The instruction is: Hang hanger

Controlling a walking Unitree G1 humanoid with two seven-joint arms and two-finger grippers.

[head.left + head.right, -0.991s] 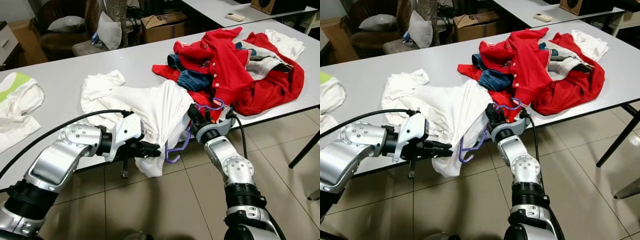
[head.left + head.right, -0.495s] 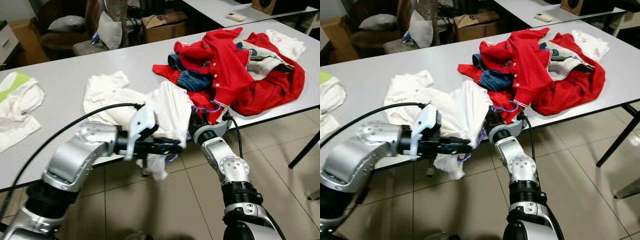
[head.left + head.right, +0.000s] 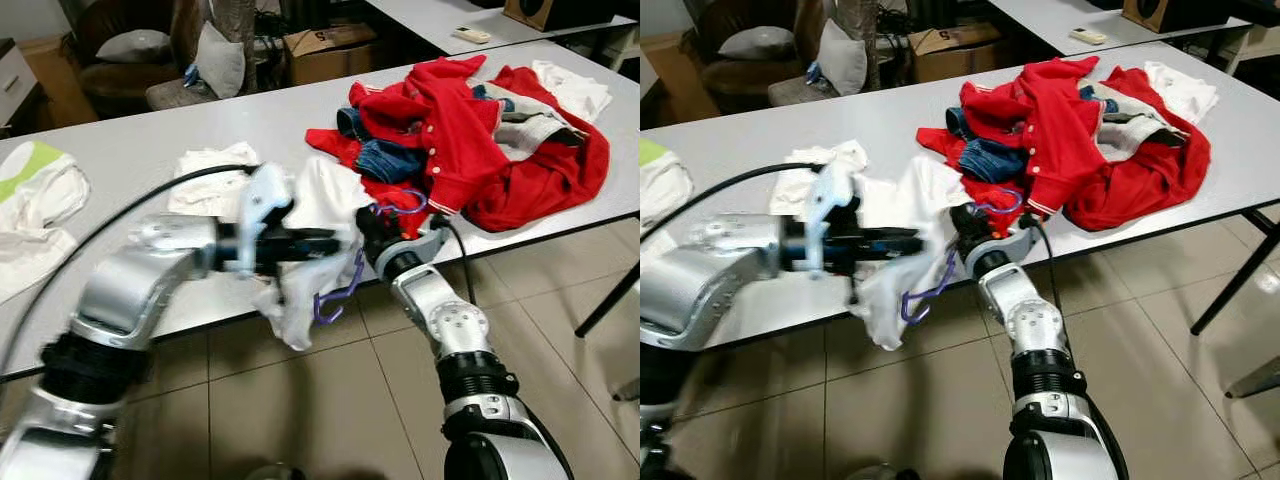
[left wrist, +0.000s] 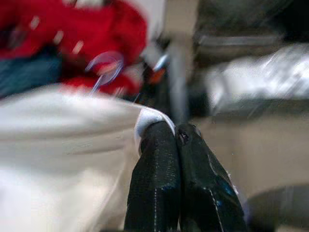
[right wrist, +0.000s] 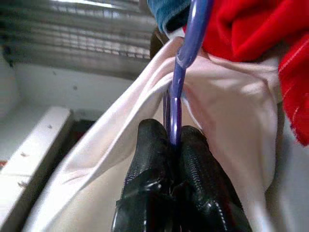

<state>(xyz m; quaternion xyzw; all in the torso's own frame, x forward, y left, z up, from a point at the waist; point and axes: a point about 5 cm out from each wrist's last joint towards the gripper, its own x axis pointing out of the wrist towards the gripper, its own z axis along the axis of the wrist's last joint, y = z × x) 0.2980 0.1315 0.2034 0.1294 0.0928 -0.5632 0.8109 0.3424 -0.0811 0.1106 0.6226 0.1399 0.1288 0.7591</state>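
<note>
Since a second ago the left tool (image 3: 325,240) has swung up from below the edge of the long grey surface (image 3: 130,150) to reach across it toward the right tool (image 3: 368,225), carrying a fold of the white cotton shirt (image 3: 300,290) with it — the cloth now bunches higher and less of it trails toward the tiled floor (image 3: 330,400). Both tools are pinched narrow. In the left wrist view the black fingers (image 4: 159,179) meet on a hemmed edge of the white fabric; in the right wrist view the fingers (image 5: 154,159) close on the stem of the thin purple plastic hanger (image 3: 335,295), whose looped lower end dangles below the surface edge beside the hanging cloth. Behind lies a heap of red garments (image 3: 500,130) with a scrap of blue denim (image 3: 385,160). The risk, as I judge it, is the hanger snagging — its hook end sits close against the red pile, so a pull could drag those clothes along, or the slim stem could twist in so narrow a pinch and slip while the shirt is tugged over it.
</note>
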